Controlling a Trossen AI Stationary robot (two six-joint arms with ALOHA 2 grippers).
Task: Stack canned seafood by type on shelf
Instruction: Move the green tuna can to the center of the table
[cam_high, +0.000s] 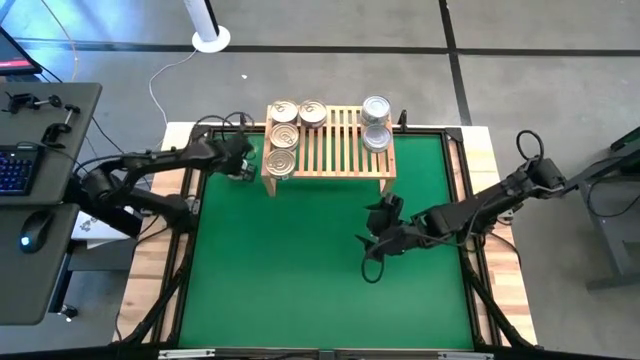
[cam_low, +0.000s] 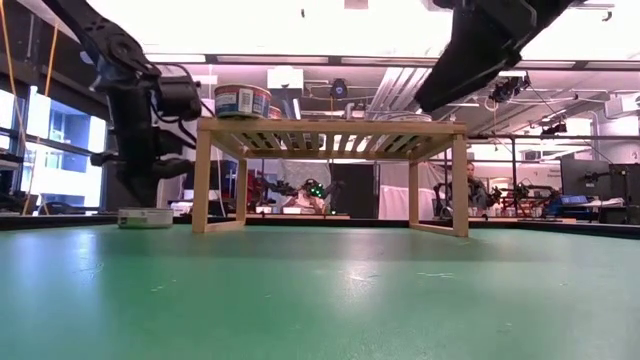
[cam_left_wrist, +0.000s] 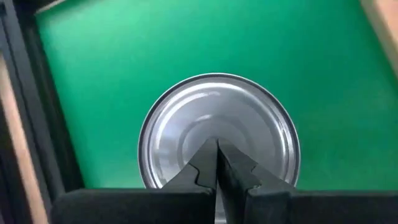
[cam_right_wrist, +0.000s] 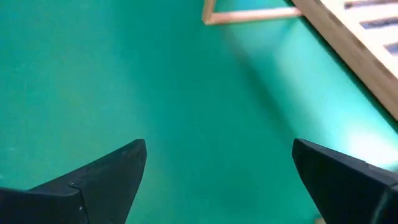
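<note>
Grey floor (cam_high: 330, 25) runs around the work table, crossed by dark lines (cam_high: 455, 60); a white round base (cam_high: 210, 40) sits on it with a white post rising and a pale cable (cam_high: 165, 75) trailing away; off to one side a dark desk (cam_high: 45, 200) carries a keyboard (cam_high: 15, 170) with blue-lit keys and a mouse (cam_high: 35, 228); across the room, bright ceiling lights (cam_low: 330, 25) wash out the upper space; windows (cam_low: 65, 150) glow along one wall; monitors (cam_low: 585, 178) and cluttered benches (cam_low: 520, 200) fill the far end; a person (cam_low: 472, 185) sits back there, small and far off.
</note>
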